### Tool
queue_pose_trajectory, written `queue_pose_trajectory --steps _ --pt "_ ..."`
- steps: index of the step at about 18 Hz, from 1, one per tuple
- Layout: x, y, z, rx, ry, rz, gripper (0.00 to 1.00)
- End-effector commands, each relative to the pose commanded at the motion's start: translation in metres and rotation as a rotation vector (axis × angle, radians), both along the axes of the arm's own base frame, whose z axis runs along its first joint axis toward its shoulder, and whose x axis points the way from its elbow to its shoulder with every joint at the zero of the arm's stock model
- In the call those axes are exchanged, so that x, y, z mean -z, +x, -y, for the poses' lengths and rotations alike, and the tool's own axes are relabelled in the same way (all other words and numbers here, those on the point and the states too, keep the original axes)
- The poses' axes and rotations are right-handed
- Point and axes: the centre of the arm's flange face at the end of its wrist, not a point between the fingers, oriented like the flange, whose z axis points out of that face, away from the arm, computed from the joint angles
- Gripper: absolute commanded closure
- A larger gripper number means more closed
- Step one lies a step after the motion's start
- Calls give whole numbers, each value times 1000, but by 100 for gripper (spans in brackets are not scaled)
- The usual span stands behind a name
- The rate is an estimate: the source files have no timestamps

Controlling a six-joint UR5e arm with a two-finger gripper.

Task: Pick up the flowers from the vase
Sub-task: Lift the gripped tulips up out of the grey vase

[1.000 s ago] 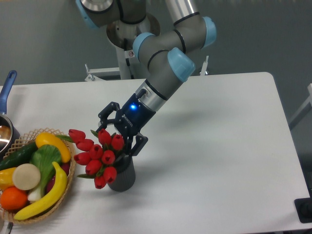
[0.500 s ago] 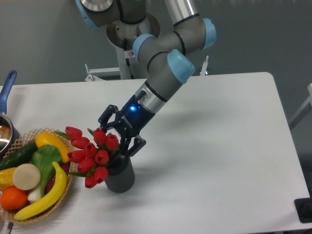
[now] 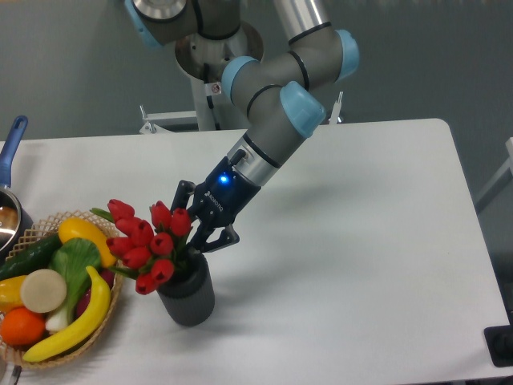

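Observation:
The flowers, a bunch of red tulip buds with green leaves, stand in the dark grey ribbed vase on the white table and lean left over the basket's edge. My gripper comes in from the upper right, just above the vase rim, at the base of the bunch. Its fingers are drawn in around the stems. The buds hide the fingertips and the stems themselves. The vase stands on the table.
A wicker basket of fruit and vegetables sits at the front left, close to the vase. A metal pot with a blue handle is at the left edge. The arm's base stands behind the table.
The gripper has lowered towards the vase and its fingers have drawn closer together. The bunch has swung left and more upright. The vase has slid a little left and forward.

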Motion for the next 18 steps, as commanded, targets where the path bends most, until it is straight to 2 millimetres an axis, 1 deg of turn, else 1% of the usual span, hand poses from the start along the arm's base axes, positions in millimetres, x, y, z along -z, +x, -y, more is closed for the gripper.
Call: queue_pose_trajectory --steps 2,3,6,10,13,15,16,18 --pt "-6 -4 -1 -15 5 20 72" --pt "-7 -5 -1 -21 5 25 75" --pt "-7 -8 -2 -25 4 27 75" --pt "-35 -18 -6 -61 36 74 75" --pt "-48 -19 -8 -72 43 80 75" --pt "-55 -19 -10 -86 39 97 75" --pt "-66 -17 -11 -98 40 107 75" --pt "-81 -14 -11 -115 41 120 75"
